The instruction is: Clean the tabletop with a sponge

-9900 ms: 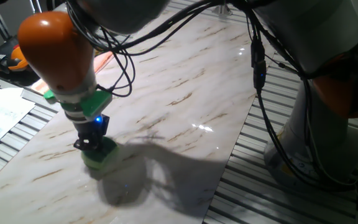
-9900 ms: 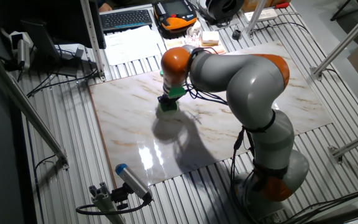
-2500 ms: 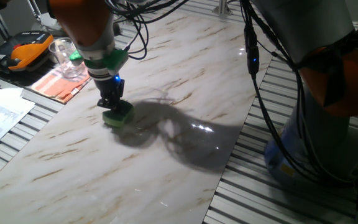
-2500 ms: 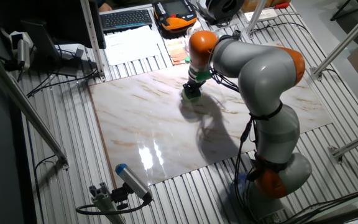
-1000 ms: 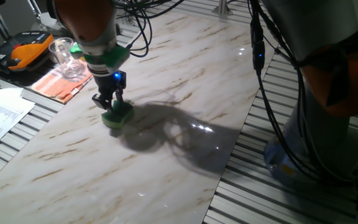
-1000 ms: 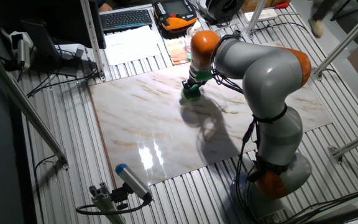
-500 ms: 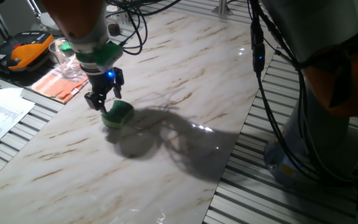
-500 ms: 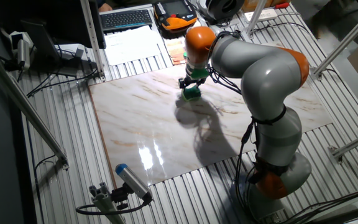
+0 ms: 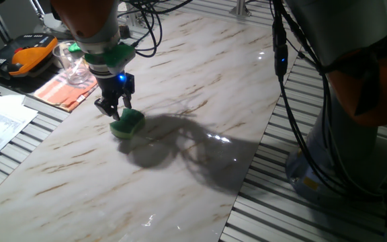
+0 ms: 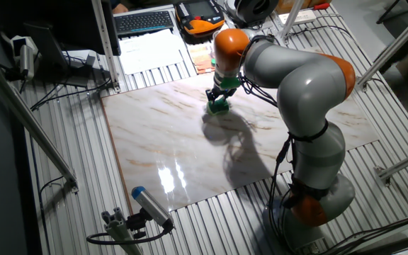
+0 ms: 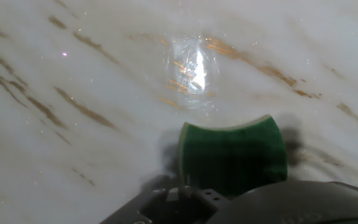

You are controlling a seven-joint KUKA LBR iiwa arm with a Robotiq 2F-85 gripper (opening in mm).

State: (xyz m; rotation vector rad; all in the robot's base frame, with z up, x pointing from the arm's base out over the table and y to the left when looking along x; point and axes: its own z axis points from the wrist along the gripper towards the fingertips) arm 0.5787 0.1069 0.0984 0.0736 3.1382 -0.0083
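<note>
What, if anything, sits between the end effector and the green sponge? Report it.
Nothing visible. The end effector hangs just above the sponge on the tabletop, fingers apart, with only a small gap between them. The glass and orange cloth lie off the slab.

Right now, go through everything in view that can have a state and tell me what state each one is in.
Sponge: lying on the tabletop, dark scouring side up, free of the fingers.
Gripper: open, just above the sponge's edge, holding nothing.
Tabletop: glossy, with a bright glare patch in the hand view.
Glass cup: upright on the orange striped cloth, which lies flat off the slab.
</note>
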